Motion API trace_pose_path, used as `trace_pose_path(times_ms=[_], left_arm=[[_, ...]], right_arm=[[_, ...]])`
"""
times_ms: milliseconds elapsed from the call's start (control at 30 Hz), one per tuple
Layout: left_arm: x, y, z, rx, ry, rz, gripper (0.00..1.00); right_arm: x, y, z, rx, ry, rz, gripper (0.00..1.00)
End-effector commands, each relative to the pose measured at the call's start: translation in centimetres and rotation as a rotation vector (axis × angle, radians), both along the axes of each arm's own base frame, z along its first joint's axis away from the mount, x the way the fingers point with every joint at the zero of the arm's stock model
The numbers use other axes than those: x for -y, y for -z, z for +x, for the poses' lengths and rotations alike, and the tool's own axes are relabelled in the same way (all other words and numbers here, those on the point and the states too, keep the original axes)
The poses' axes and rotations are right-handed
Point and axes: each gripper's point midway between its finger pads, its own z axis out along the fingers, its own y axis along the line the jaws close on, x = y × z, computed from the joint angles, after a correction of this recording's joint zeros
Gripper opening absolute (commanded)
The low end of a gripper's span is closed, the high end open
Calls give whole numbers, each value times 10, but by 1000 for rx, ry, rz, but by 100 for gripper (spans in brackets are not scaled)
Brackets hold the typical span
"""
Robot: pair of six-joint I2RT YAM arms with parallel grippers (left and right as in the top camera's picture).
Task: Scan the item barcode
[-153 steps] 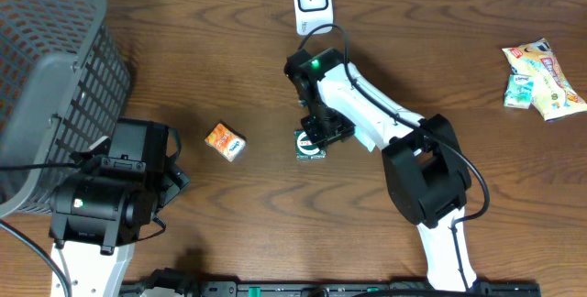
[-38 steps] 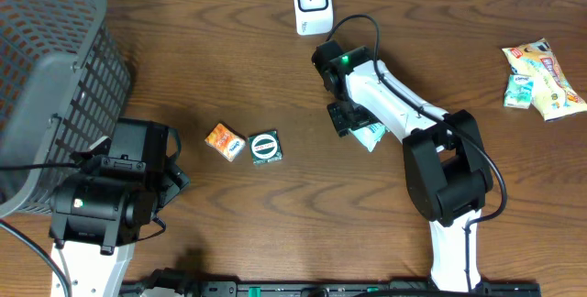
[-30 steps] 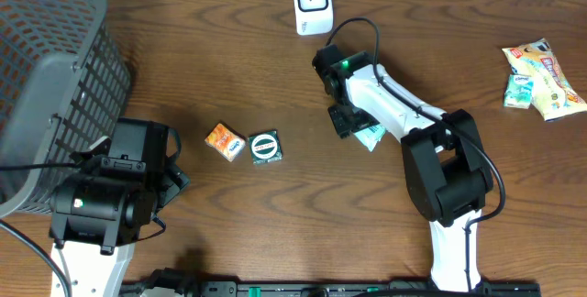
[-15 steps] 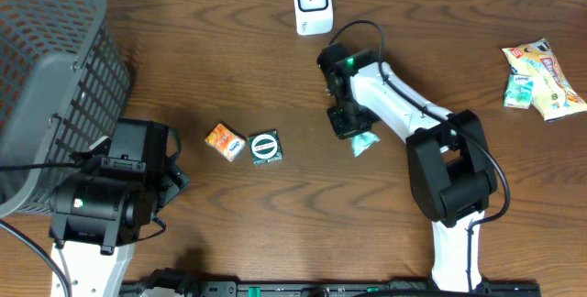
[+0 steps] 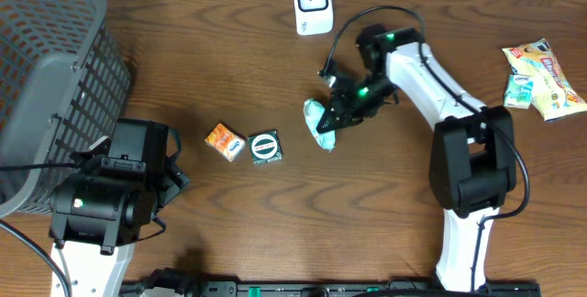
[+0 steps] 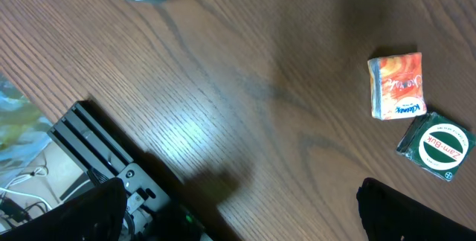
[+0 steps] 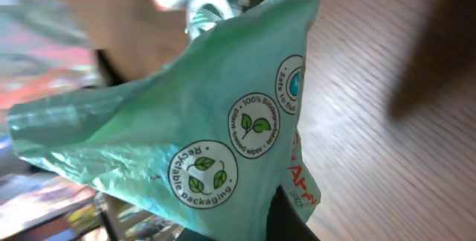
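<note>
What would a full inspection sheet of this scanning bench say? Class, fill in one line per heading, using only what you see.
Surface: brown wooden table, no spills seen.
Job's things: green packet in the right tool; white scanner at the far edge.
Clutter: orange box beside Zam-Buk packet; snack packets; grey basket.
Tools: right tool shut on green packet; left tool open, empty.
Cables: black cable loops off the right arm.
Surroundings: black rail along the table edge.

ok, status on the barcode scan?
Left gripper open, idle. Right gripper shut on mint-green plastic packet, short of white box scanner. Nothing between them; small orange carton and dark green square packet sit aside.
</note>
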Motion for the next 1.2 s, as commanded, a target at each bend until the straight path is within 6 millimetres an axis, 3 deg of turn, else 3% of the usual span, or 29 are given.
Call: trace_pose_path(times_ms=[0, 300, 433, 600, 900, 1033, 1167], left_arm=[[-3, -7, 1, 26, -17, 10, 98], [-3, -7, 1, 25, -16, 10, 97], [-3, -7, 1, 26, -16, 10, 97], [-3, -7, 1, 26, -16, 9, 97], [-3, -7, 1, 26, -16, 9, 98], [-3, -7, 1, 26, -17, 10, 98], [-3, -7, 1, 26, -16, 10, 98]], right_arm=[[-8, -9, -8, -26, -10, 202, 3], [2, 38, -36, -127, 50, 213, 7], [20, 59, -25, -143, 127, 91, 21], [65, 82, -1, -181, 299, -145, 26], [116, 49, 18, -221, 380, -274, 31], [112, 28, 11, -222, 301, -272, 33], [96, 20, -12, -246, 188, -279, 33]])
